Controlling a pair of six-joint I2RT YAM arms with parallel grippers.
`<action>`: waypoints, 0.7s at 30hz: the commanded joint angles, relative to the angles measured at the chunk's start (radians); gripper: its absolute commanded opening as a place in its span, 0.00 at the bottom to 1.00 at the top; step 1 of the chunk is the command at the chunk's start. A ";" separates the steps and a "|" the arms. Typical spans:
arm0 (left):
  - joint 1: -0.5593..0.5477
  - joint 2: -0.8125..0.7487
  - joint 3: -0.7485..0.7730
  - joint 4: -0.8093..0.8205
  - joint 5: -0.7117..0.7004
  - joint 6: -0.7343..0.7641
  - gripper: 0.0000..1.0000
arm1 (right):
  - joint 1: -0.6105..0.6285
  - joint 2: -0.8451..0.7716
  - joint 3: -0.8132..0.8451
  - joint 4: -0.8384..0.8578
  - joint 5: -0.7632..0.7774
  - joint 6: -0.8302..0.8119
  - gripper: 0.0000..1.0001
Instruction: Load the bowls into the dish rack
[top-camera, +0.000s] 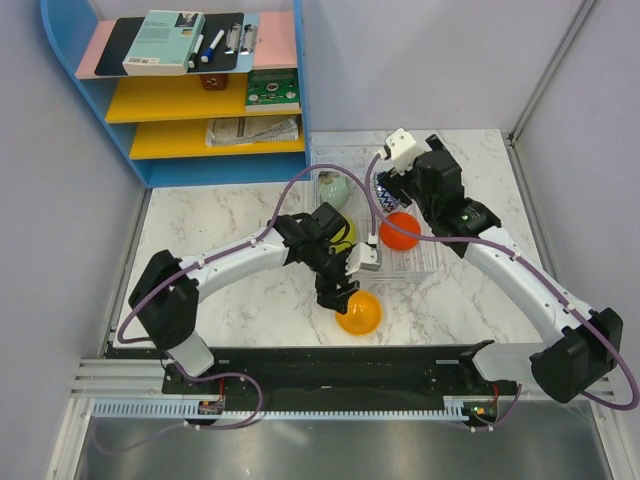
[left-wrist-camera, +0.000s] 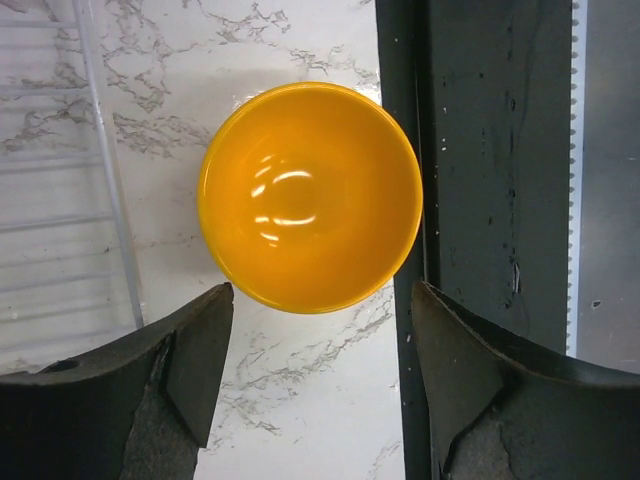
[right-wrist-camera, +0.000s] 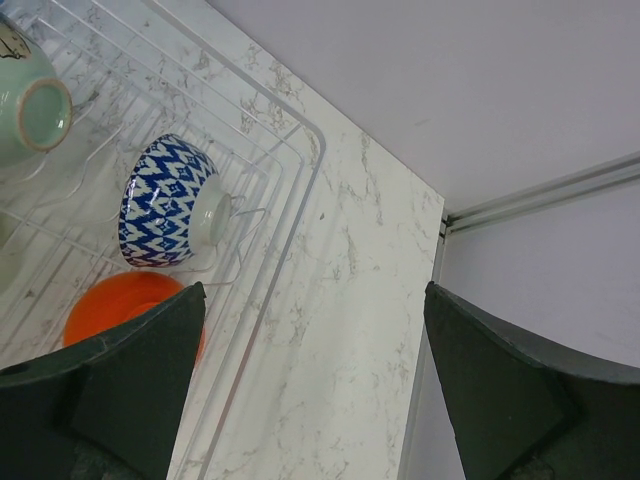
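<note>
Top external view, stock count: bowls, qty 5; arms, qty 2.

Dish rack (top-camera: 428, 262), qty 1, clear plastic, on marble counter (top-camera: 220, 215), far ctr.

In rack, 4 bowls:
- pale grey-green bowl (top-camera: 333, 190), far-left part
- patterned bowl (top-camera: 384, 207), blue-white zigzag, mid-rack, mostly hidden by cable and arm
- red bowl (top-camera: 401, 230), right of ctr
- lime green bowl (top-camera: 345, 232), left side, partly under left arm

Out of rack, 1 bowl:
- orange bowl (top-camera: 358, 312), upright on counter, near rack's near edge, apart from it

Left wrist view: left end effector (left-wrist-camera: 320, 370), 2 fingers spread wide, nothing held. Orange bowl sits past the tips, not touched. Rack rim at frame's left.

Right wrist view: right end effector (right-wrist-camera: 315, 385), 2 fingers wide apart, empty, over rack's corner. Patterned and grey-green bowls stand tilted on edge in the ribs, feet showing. Red bowl partly behind one finger.

Shelf unit (top-camera: 60, 60), qty 1, blue-and-yellow, far left w/ books and markers.
</note>
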 joint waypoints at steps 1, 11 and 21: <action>-0.018 0.030 0.043 0.030 -0.035 -0.023 0.77 | -0.004 -0.036 -0.005 0.012 -0.025 0.026 0.97; -0.051 0.057 -0.003 0.162 -0.195 -0.067 0.74 | -0.004 -0.042 -0.013 -0.002 -0.057 0.035 0.97; -0.075 0.091 -0.109 0.297 -0.310 -0.086 0.72 | -0.003 -0.050 -0.003 -0.022 -0.086 0.048 0.97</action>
